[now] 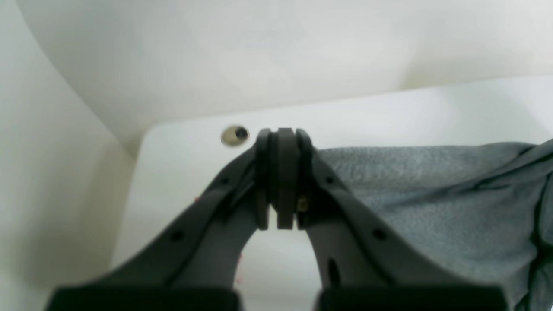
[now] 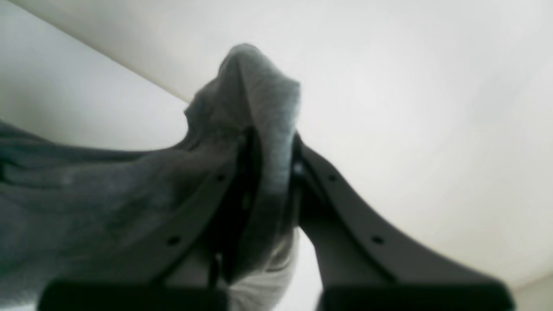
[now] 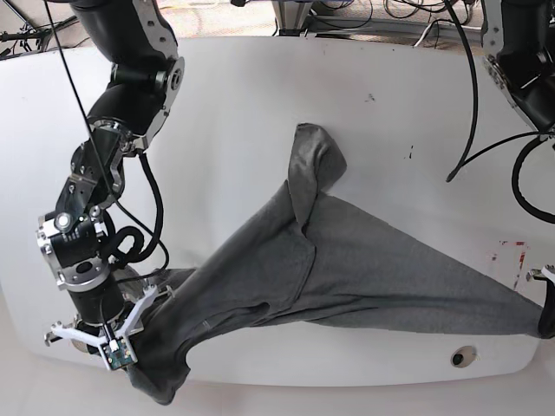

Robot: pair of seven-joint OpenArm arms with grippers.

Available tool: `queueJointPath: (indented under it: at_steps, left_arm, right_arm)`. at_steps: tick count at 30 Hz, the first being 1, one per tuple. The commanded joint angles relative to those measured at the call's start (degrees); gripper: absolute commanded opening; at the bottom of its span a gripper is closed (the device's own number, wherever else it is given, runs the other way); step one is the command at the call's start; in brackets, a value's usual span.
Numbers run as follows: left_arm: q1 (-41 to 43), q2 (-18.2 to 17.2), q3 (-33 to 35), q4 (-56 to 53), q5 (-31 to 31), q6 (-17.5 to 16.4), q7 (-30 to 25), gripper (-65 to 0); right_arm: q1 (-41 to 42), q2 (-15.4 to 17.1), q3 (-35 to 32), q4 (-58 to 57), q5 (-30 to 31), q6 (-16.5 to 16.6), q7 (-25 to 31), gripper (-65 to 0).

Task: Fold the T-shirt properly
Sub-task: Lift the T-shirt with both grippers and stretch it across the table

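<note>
Above the white table (image 3: 260,130) hangs the dark heather-grey T-shirt (image 3: 347,269), stretched in rumpled diagonal folds along the near edge from gripper to gripper, one part reaching toward the table's middle. The right fingers (image 2: 272,172) are clamped on a bunched grey fold; the left fingers (image 1: 281,181) are pressed together, holding the T-shirt's other end.

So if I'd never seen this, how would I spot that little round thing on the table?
Start at the white table and follow its near edge toward the stretched-out tip of the grey T-shirt. Just below that tip sits a small round hole, dark inside with a pale rim, the only round mark there.
</note>
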Motion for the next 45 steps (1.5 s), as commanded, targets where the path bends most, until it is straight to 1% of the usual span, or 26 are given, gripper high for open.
queueJointPath:
  at_steps: [1, 6, 9, 13, 15, 20, 23, 28, 31, 36, 38, 42, 45]
  left_arm:
    - [-3.45, -1.59, -0.60, 0.95, -0.57, 0.23, -1.89, -65.0]
    - [-7.41, -2.56, -0.60, 0.87, -0.57, 0.32, -1.89, -65.0]
    - [-9.34, -3.79, -0.42, 0.87, -0.57, 0.32, -1.89, -65.0]
    - [-12.15, -4.93, -0.33, 0.52, -0.57, 0.32, -1.89, -65.0]
    - [-13.21, -6.07, -0.33, -0.19, -0.57, 0.32, -1.89, -65.0]
    - [-15.49, -8.53, -0.33, -2.91, -0.83, 0.32, -1.89, -65.0]
    - [-16.72, -8.62, -0.33, -4.41, -0.92, 0.32, -1.89, -65.0]
    - [-17.69, -10.82, -0.42, -5.46, -0.92, 0.23, -1.89, -65.0]
    - [-17.69, -11.00, -0.51, -5.46, -1.01, 0.06, -1.89, -65.0]
    - [-17.16, -11.00, -0.42, -5.29, -1.01, -0.03, -1.63, -65.0]
    - [-16.20, -11.00, -0.77, -5.46, -1.01, -0.12, -0.49, -65.0]
    - [-13.91, -10.82, -2.35, -5.29, -1.01, -0.47, 2.06, -65.0]
    - [-10.04, -10.38, -5.78, -4.94, -1.10, -3.29, 3.73, -65.0]
  right_arm:
    - [5.12, 1.28, -0.19, -1.05, 0.37, -0.52, 1.42, -65.0]
    - [10.92, 1.54, -0.46, -4.22, 0.37, -0.43, 1.24, -65.0]
    - [14.35, 1.54, -0.46, -5.01, 0.37, -0.43, 1.06, -65.0]
    - [19.10, 1.54, -1.07, -6.06, 0.45, -0.34, -1.66, -65.0]
    - [21.39, 1.54, -1.34, -6.77, 0.45, -0.34, -3.07, -65.0]
    - [24.20, 1.45, -1.34, -7.21, 0.45, -0.34, -4.83, -65.0]
    - [24.38, 1.36, -1.07, -6.94, 0.45, -0.34, -5.62, -65.0]
    - [22.79, 1.19, -0.99, -6.41, 0.45, -0.26, -6.41, -65.0]
    - [20.51, 1.19, -0.90, -5.18, 0.37, -0.26, -6.41, -65.0]
    - [13.83, 1.10, -0.46, -1.14, 0.37, -0.26, -6.41, -65.0]
    - [10.66, 0.92, 0.33, 0.71, 0.45, -0.26, -6.41, -65.0]
    - [4.51, -0.75, 2.35, 2.64, 1.69, -0.26, -6.41, -65.0]
    - [-0.94, -2.59, 5.70, 3.52, 4.50, -0.26, -6.41, -65.0]
